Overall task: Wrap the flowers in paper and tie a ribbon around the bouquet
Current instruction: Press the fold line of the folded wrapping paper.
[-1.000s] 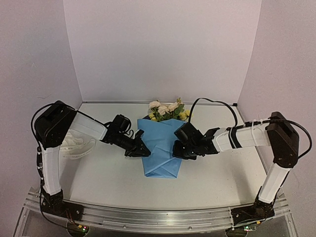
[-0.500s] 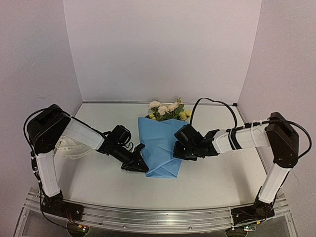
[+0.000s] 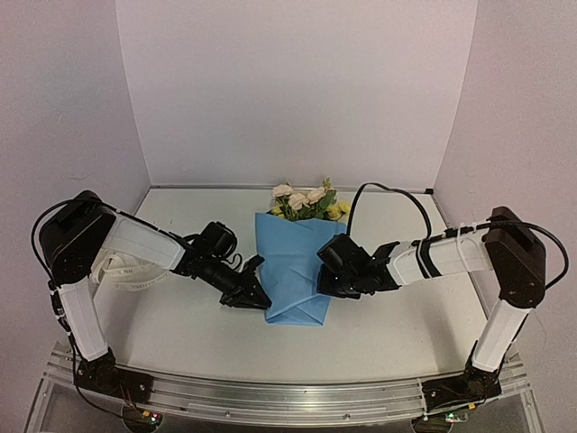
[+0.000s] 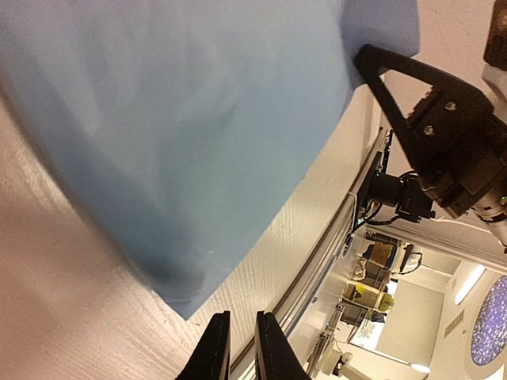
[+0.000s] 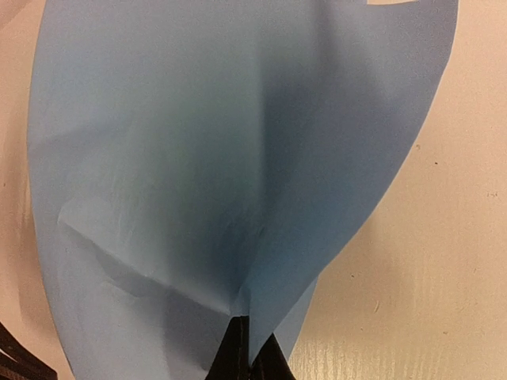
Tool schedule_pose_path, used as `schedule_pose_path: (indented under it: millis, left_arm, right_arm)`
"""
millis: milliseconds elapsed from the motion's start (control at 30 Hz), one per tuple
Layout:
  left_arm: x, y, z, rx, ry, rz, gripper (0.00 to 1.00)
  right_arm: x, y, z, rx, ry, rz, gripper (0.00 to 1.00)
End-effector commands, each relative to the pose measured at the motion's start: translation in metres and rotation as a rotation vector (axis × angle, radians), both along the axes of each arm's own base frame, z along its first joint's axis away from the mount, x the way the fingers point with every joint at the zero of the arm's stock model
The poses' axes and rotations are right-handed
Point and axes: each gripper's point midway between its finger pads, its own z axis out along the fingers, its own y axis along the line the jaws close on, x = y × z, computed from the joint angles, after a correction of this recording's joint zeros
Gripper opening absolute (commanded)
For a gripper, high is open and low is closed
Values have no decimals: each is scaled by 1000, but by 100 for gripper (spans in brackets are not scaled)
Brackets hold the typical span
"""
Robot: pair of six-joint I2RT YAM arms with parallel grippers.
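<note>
Beside the near-left corner of the paper [image 3: 293,262], your left gripper [image 3: 260,299] has slid nearer, jaws barely parted, empty; your right gripper [image 3: 325,281] still pinches the right fold, the flowers [image 3: 302,203] lying unwrapped at the paper's far end.

Soft, even light fills the overhead view, leaving only faint shadows on the surface [image 3: 379,334]. Close up, the paper [image 5: 158,158] has a dark shadow down its middle; the left wrist view is blurred, with bright lamps [image 4: 469,283] lower right
</note>
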Motion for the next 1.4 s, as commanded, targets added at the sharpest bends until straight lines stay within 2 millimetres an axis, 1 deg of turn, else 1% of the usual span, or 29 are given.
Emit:
schedule_pose_path:
  millis: [0,167,333,433,533,567,633,733,767,800,867,933,1000,1100,1133,1233,1300,1367]
  left_arm:
    - [5,-11,16,-56,-46,-26,12]
    - [-10,-8,-16,-25,8,-41,11]
    - [-23,-2,-42,27,55,-43,11]
    - [-27,4,-46,39,64,-29,11]
    - [-27,4,-40,34,56,-31,11]
    - [-25,2,-32,22,45,-31,11]
    - [-20,-3,-13,-10,16,-33,11]
    - [-6,-15,31,-85,-54,-29,14]
    - [0,-17,41,-103,-70,-21,15]
    - [6,-19,48,-115,-83,-13,16]
    - [23,-21,53,-123,-108,9,16]
    - [39,-21,46,-117,-106,30,15]
    - [49,-23,37,-112,-104,34,15]
    - [52,-28,21,-101,-78,21,14]
    - [52,-28,15,-95,-69,19,14]
    - [51,-29,1,-80,-44,15,13]
    - [52,-31,-1,-79,-42,15,14]
    - [54,-32,0,-81,-45,18,13]
  right_arm:
    - [4,2,18,29,-45,-15,0]
    - [5,2,16,21,-45,-17,0]
    - [5,2,13,15,-41,-17,0]
    - [5,3,13,13,-41,-14,0]
    - [5,4,13,14,-40,-9,0]
    - [5,4,13,16,-39,-7,0]
    - [5,6,15,22,-37,1,0]
    - [5,11,18,27,-39,23,0]
    - [6,13,18,27,-39,31,0]
    - [6,15,18,27,-37,39,0]
    - [7,17,17,28,-32,45,0]
    - [7,16,15,28,-26,46,0]
    - [8,14,14,26,-23,43,0]
    - [10,12,12,27,-14,39,0]
    - [11,11,11,27,-9,38,2]
    - [11,10,9,39,11,35,11]
    - [9,9,13,45,11,41,26]
    - [7,6,22,38,15,45,33]
